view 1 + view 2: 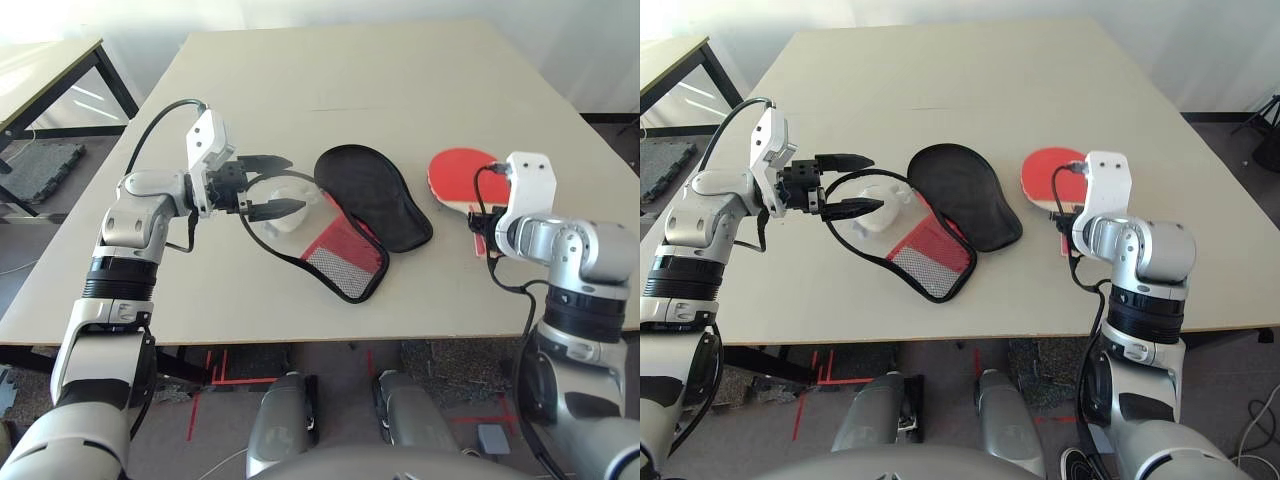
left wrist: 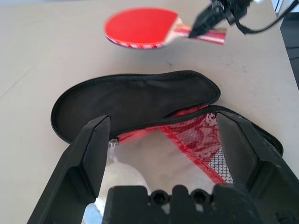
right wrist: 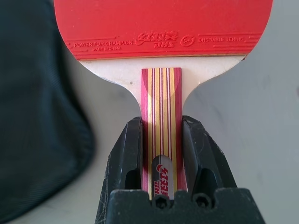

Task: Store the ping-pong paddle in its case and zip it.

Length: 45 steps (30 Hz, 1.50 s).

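**Paddle gripped by its handle, case lying open**

Head views: a plain beige table (image 1: 400, 80) stands on a grey floor marked with red tape, a second black-framed table (image 1: 60, 70) off to the left. The right gripper (image 1: 1068, 228) sits at the near end of the ping-pong paddle (image 1: 462, 176), whose round red blade reaches away from it. The case (image 1: 365, 215) lies between the two grippers, unzipped, its black-lined flap thrown back and the red side with mesh pocket nearer the robot. The left gripper (image 1: 268, 184) hovers spread wide just left of the case, over the white pom-pom (image 1: 880, 205).

Left wrist view: the left fingers (image 2: 86, 158) stand released, framing the case's open mouth; the black lining holds nothing. Beyond the case, the paddle's handle is in the right gripper.

Right wrist view: the right fingers (image 3: 128, 154) are clamped on either side of the striped wooden handle; the red rubber face bears printed lettering, and the case's dark fabric lies just beside.
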{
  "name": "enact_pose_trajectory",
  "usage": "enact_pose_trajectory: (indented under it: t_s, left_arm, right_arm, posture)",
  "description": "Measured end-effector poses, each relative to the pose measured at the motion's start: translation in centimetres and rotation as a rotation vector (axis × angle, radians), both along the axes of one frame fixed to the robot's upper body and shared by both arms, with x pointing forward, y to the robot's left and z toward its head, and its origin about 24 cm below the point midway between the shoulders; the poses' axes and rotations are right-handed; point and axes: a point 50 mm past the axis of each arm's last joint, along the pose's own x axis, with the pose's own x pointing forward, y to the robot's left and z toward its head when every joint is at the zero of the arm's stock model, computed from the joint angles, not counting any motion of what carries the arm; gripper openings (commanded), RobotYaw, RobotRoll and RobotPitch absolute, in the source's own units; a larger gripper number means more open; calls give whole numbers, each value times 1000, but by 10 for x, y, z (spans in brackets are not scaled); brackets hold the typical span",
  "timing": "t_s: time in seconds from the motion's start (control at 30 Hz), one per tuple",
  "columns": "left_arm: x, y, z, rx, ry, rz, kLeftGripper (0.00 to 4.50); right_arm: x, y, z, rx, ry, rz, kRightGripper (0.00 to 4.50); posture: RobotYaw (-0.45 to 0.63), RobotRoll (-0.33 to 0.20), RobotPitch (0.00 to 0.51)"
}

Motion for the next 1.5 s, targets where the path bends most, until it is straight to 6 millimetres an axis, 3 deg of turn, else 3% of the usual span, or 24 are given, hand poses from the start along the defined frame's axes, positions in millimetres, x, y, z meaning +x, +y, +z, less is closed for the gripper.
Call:
enact_pose_trajectory:
  t_s: [0.2, 0.43, 0.6, 0.9, 1.5]
  left_arm:
    - [-2, 3, -5, 4, 10, 14, 4500]
    - [-6, 4, -5, 9, -5, 36, 4500]
    - [-11, 4, -6, 12, -3, 43, 4500]
    - [-14, 9, -5, 7, -5, 66, 4500]
    - [-17, 9, -10, 9, 6, 73, 4500]
  right_arm:
    - [3, 24, 6, 9, -17, 134, 1032]
    - [6, 62, -3, 11, 3, 318, 1032]
    - [12, 76, -9, -7, 5, 431, 1032]
    - [20, 71, -24, -52, 45, 509, 1032]
    - [29, 70, -38, -24, 63, 477, 1032]
  posture:
    - [62, 0, 89]
    - [102, 0, 90]
    - [113, 0, 89]
    - [140, 0, 90]
    - [141, 0, 88]
